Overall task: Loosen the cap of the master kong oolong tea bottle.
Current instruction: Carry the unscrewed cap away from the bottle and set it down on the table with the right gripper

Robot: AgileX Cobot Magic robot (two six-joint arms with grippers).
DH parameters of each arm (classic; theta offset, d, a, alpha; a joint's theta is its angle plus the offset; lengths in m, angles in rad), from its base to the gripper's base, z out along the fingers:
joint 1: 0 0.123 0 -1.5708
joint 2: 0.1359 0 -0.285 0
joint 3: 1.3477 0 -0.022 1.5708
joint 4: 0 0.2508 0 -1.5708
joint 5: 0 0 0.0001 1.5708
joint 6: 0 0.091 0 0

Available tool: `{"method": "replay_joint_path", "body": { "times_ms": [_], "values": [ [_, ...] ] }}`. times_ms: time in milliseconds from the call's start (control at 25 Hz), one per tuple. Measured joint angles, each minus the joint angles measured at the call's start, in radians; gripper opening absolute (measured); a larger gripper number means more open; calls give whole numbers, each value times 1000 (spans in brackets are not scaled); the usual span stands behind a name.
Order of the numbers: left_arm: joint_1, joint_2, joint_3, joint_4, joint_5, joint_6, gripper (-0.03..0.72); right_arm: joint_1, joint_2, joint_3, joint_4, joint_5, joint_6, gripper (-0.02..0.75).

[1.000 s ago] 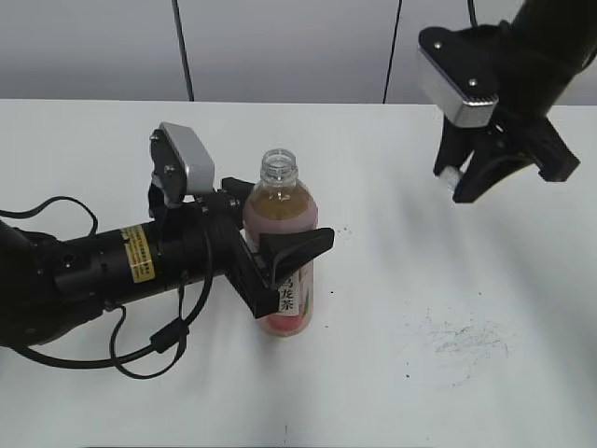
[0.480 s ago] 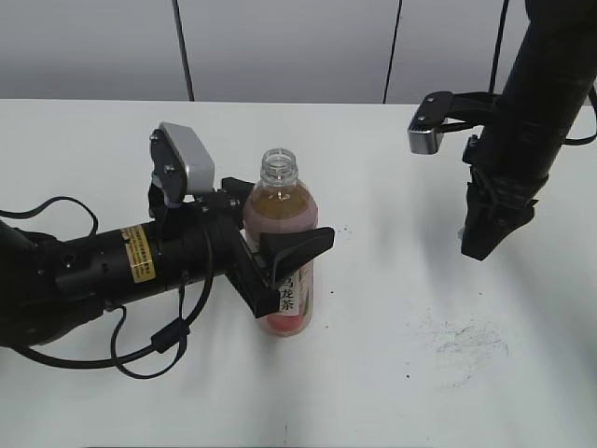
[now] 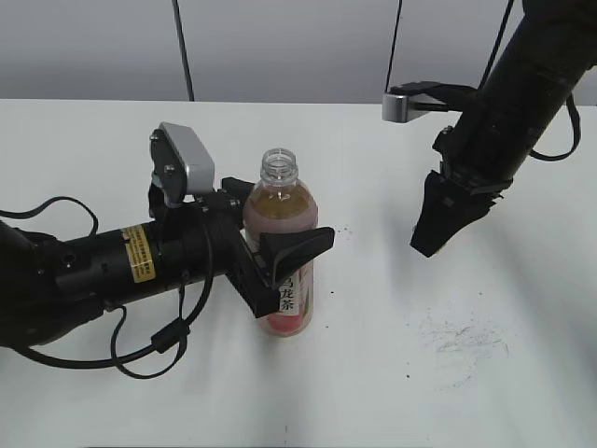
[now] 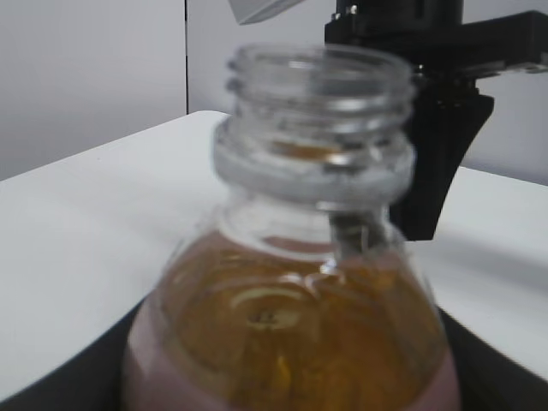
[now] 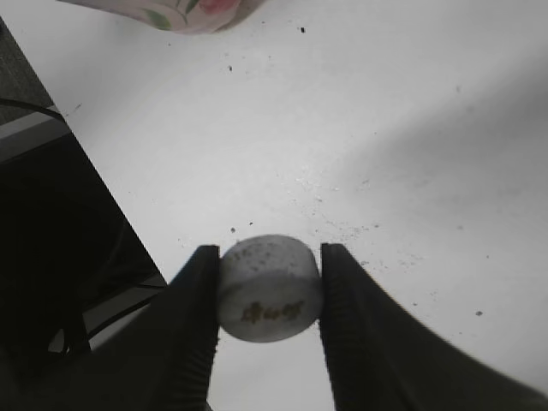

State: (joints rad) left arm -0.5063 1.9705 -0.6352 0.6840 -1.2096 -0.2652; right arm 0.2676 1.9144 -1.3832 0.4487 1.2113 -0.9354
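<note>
The master kong oolong tea bottle [image 3: 283, 233] stands upright on the white table with its neck open and no cap on it; it fills the left wrist view [image 4: 300, 325]. My left gripper [image 3: 280, 271] is shut on the bottle's body from the left. My right gripper [image 3: 431, 243] hangs above the table to the right of the bottle, pointing down. In the right wrist view it [image 5: 270, 287] is shut on the small white-grey cap [image 5: 270, 287], which has a faint mark on its face. In the exterior view the cap is hidden by the fingers.
The white table [image 3: 392, 373] has a patch of dark specks [image 3: 462, 341] at the front right. A black cable [image 3: 154, 345] loops under my left arm. A grey wall with dark cables stands behind the table.
My right gripper has swung down and to the left with the cap, from high at the right to lower and nearer the bottle. The left arm and bottle have not moved.
</note>
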Motion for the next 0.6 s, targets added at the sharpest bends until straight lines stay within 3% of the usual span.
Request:
{"method": "replay_joint_path", "body": {
  "times_ms": [600],
  "values": [
    [0,0,0,0,0,0,445,0,0,0,17,0,2,273]
  ]
}}
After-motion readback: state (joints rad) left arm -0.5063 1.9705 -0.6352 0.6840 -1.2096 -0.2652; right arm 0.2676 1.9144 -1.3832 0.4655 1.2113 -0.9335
